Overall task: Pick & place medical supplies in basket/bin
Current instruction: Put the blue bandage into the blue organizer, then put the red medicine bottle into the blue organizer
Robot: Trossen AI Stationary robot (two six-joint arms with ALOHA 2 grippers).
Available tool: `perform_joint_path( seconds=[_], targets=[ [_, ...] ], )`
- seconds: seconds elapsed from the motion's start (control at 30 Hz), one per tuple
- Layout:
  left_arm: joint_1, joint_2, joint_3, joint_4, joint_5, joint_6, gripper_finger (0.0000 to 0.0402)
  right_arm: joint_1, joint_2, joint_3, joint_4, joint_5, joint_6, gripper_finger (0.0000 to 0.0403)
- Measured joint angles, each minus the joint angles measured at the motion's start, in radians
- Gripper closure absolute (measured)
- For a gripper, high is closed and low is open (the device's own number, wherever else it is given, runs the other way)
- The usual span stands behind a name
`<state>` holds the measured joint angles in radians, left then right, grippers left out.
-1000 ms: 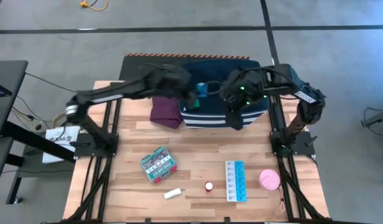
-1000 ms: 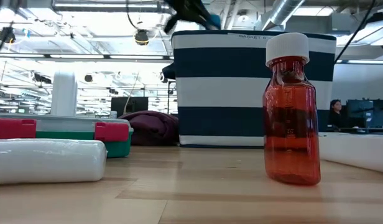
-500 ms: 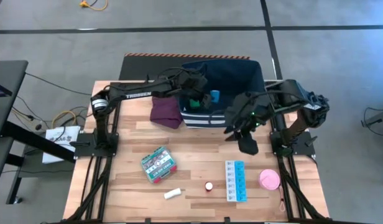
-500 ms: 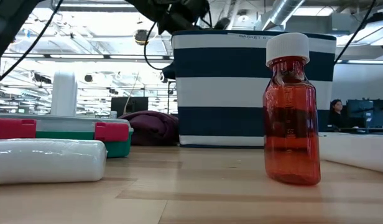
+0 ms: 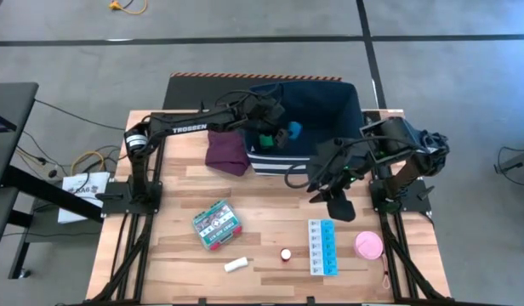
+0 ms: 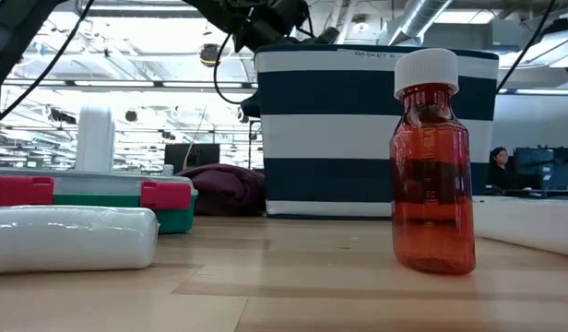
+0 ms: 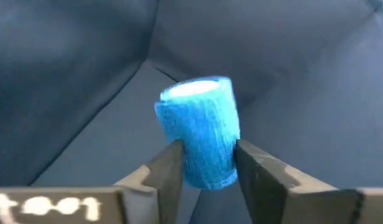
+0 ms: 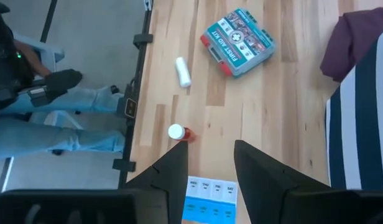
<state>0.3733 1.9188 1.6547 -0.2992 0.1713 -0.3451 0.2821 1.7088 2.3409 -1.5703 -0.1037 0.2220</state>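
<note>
A: Blue roll (image 7: 201,130) pinched between the left gripper (image 7: 207,165) fingers, held above the inside of the navy striped bin (image 5: 351,98).

B: And the right gripper (image 5: 336,201)?

A: Spread, holding nothing, over the wooden counter (image 5: 177,272) just in front of the bin. Below it lie the pill organizer (image 5: 322,247), the small red bottle (image 5: 285,254), the white roll (image 5: 236,264), the first-aid box (image 5: 216,224) and the pink roll (image 5: 368,246).
</note>
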Motion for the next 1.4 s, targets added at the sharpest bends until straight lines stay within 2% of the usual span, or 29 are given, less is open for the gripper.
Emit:
perform_joint_path(
  seconds=[0.17, 0.37, 0.53, 0.63, 0.77, 0.93, 1.03, 1.13, 1.3, 1.4],
  targets=[
    [0.0, 0.0, 0.0, 0.002, -0.019, -0.013, 0.0224, 0.0, 0.0, 0.0, 0.0, 0.0, 0.015, 0.028],
    [0.001, -0.008, 0.015, 0.009, -0.007, -0.097, 0.0208, 0.0, 0.0, -0.008, 0.007, 0.0, 0.016, 0.028],
    [0.002, -0.009, 0.164, -0.036, 0.144, -0.103, 0.0214, 0.0, 0.0, -0.008, 0.009, 0.002, 0.016, 0.028],
    [-0.001, -0.01, 0.287, -0.106, 0.188, -0.068, 0.0223, 0.0, 0.0, -0.008, 0.03, 0.005, 0.016, 0.028],
    [0.003, -0.012, 0.464, -0.278, 0.188, 0.009, 0.0235, 0.007, 0.0, -0.008, 0.075, 0.008, 0.022, 0.028],
    [0.011, -0.013, 0.706, -0.625, 0.216, 0.138, 0.025, 0.031, 0.0, -0.008, 0.039, 0.007, 0.073, 0.028],
    [0.007, -0.1, 0.642, -0.704, 0.245, 0.172, 0.0257, 0.045, 0.0, -0.008, 0.004, 0.009, 0.074, 0.0279],
    [0.002, -0.164, 0.634, -0.848, 0.252, 0.172, 0.0263, 0.054, 0.015, -0.008, 0.0, 0.036, 0.059, 0.0276],
    [-0.018, -0.263, 0.634, -1.079, 0.16, 0.175, 0.0273, 0.056, 0.047, -0.007, 0.015, 0.02, -0.015, 0.0246],
    [-0.032, -0.312, 0.633, -1.154, 0.106, 0.159, 0.0277, 0.047, 0.098, -0.006, 0.024, -0.052, -0.022, 0.0213]
  ],
)
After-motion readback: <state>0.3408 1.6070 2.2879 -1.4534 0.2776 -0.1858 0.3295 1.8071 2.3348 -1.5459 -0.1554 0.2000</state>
